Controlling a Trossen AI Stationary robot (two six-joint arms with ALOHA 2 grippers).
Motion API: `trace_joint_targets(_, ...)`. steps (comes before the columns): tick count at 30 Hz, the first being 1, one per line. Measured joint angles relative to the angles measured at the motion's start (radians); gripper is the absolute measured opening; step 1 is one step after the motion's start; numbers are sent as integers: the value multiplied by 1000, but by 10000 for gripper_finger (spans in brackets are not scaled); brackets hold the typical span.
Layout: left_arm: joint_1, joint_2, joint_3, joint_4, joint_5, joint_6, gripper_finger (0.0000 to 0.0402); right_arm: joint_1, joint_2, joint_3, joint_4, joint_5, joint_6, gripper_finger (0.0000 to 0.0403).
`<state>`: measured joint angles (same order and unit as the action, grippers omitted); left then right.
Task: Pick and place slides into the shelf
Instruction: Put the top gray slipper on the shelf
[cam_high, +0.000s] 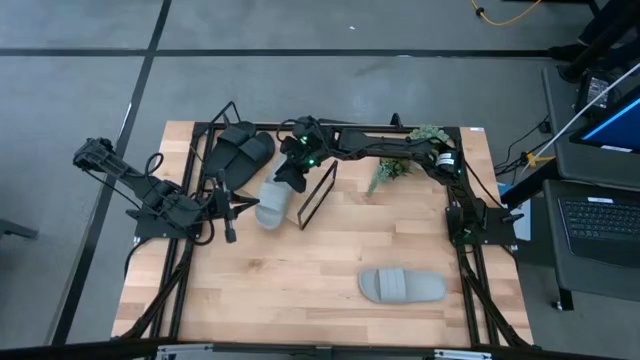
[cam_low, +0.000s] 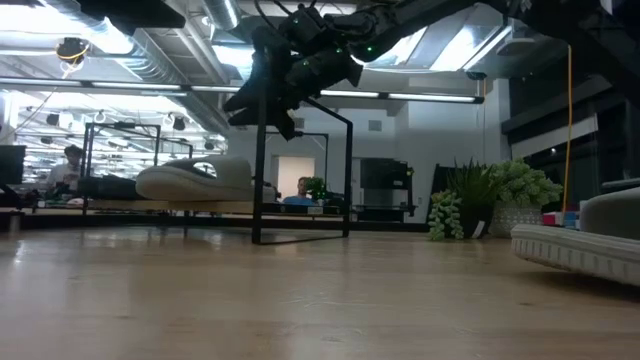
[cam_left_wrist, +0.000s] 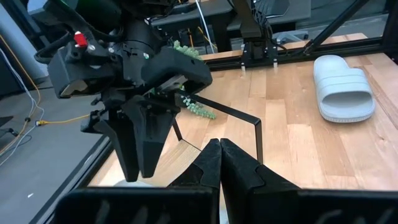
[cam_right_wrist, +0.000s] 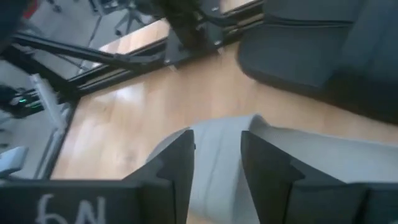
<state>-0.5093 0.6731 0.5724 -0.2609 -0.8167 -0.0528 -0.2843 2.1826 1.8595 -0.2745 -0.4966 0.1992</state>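
Note:
One light grey slide (cam_high: 272, 205) (cam_low: 195, 180) (cam_right_wrist: 298, 155) lies sole-down on the shelf (cam_high: 320, 190) (cam_low: 258, 180), next to its black wire end loop. Two black slides (cam_high: 240, 150) (cam_right_wrist: 311, 50) lie side by side on the shelf beyond it. My right gripper (cam_high: 288, 180) (cam_low: 270, 115) (cam_right_wrist: 217, 155) hangs open just above the grey slide's end, fingers pointing down and apart from it. My left gripper (cam_high: 230, 232) (cam_left_wrist: 219, 155) is shut and hovers near the shelf's near side. A second grey slide (cam_high: 402, 286) (cam_left_wrist: 343, 87) lies on the tabletop toward the near right.
A small green plant (cam_high: 395, 165) (cam_low: 480, 200) stands at the table's far right, under the right arm. Black frame rails (cam_high: 470, 280) run along the table's left and right edges. Bare wood spreads between the shelf and the second grey slide.

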Motion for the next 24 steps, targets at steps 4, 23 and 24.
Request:
trace_joint_targets(4, 0, 0, 0, 0, 15, 0, 0, -13, 0, 70, -53, -66, -4, 118)
trace_joint_targets(23, 1, 1, 0, 0, 49, -17, 0, 7, -15, 410, -522, 135, -362, 5)
trace_joint_targets(24, 1, 1, 0, 0, 49, -19, 0, 6, -20, 404, -522, 137, -364, 4)
